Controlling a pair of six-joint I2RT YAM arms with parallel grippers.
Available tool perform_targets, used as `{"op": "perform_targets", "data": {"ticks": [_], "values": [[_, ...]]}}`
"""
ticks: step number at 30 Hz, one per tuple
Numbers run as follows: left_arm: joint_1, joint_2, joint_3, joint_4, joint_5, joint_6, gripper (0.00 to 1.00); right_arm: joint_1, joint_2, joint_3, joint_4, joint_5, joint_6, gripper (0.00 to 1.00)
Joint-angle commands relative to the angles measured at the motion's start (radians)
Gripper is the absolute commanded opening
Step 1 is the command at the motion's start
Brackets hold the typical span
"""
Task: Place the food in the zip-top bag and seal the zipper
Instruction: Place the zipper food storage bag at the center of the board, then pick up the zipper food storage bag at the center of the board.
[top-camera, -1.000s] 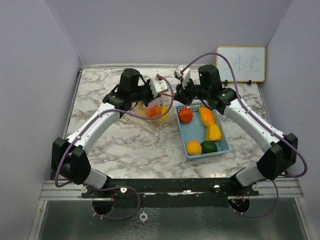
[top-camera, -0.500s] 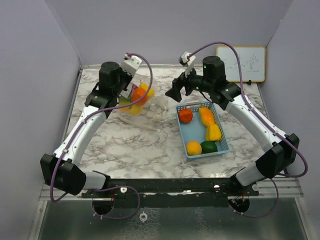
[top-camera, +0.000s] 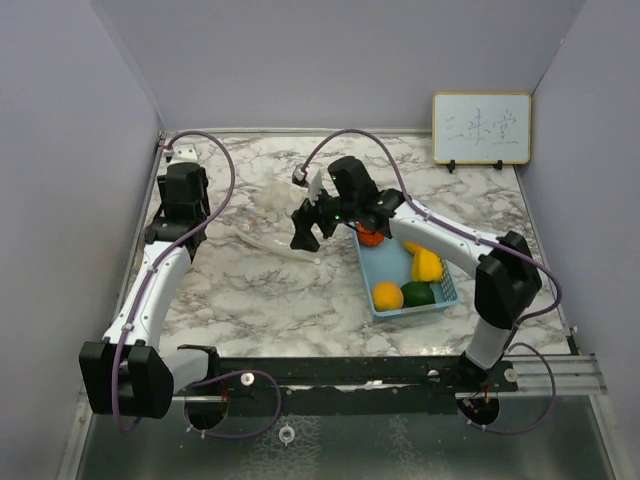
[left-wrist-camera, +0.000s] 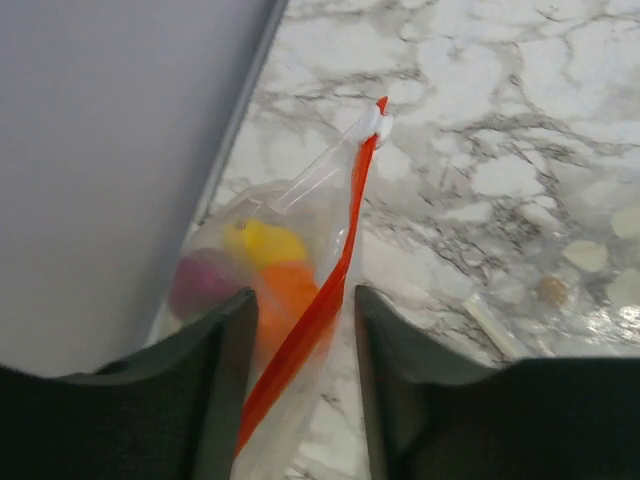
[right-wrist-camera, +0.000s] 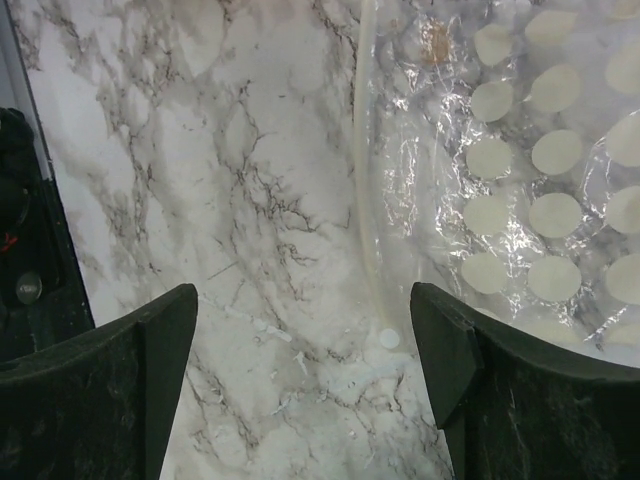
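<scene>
In the left wrist view, a clear zip-top bag (left-wrist-camera: 300, 205) stands beside the left wall. Its red zipper strip (left-wrist-camera: 335, 285) runs up between my fingers. Yellow (left-wrist-camera: 265, 242), orange (left-wrist-camera: 290, 290) and purplish (left-wrist-camera: 200, 282) food shows through the plastic. My left gripper (left-wrist-camera: 302, 300) is open, its jaws on either side of the strip with gaps. More food lies in the blue basket (top-camera: 447, 290): an orange (top-camera: 387, 295), a green piece (top-camera: 418, 293), a yellow pepper (top-camera: 427, 264) and a red tomato (top-camera: 370, 238). My right gripper (top-camera: 303, 232) hangs open and empty over bare marble.
Crinkled clear plastic with white dots (right-wrist-camera: 540, 150) lies just left of the right gripper, and shows in the top view as a clear sheet (top-camera: 268, 215). The left arm (top-camera: 183, 195) sits close to the left wall. A whiteboard (top-camera: 481, 128) leans at the back right.
The left arm swung left to the wall with the bag, and its jaws have opened off the zipper. The right arm came left and back toward me, from beside the basket to mid-table.
</scene>
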Motion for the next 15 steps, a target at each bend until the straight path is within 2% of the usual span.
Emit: {"op": "perform_targets", "data": {"ticks": [1,4,8,15], "values": [[0.001,-0.055,-0.007,-0.001,0.148,-0.131,0.62,0.009,0.093,0.017,0.046,0.049,0.019,0.86],[0.001,-0.066,0.020,-0.002,0.241,-0.139,0.98,0.032,0.164,0.035,0.040,0.060,-0.012,0.85],[0.001,-0.081,0.040,0.012,0.373,-0.166,0.99,0.044,0.255,0.068,0.028,0.068,-0.009,0.80],[0.001,-0.114,0.034,0.018,0.482,-0.215,0.99,0.068,0.349,0.099,0.028,0.121,-0.023,0.75]]}}
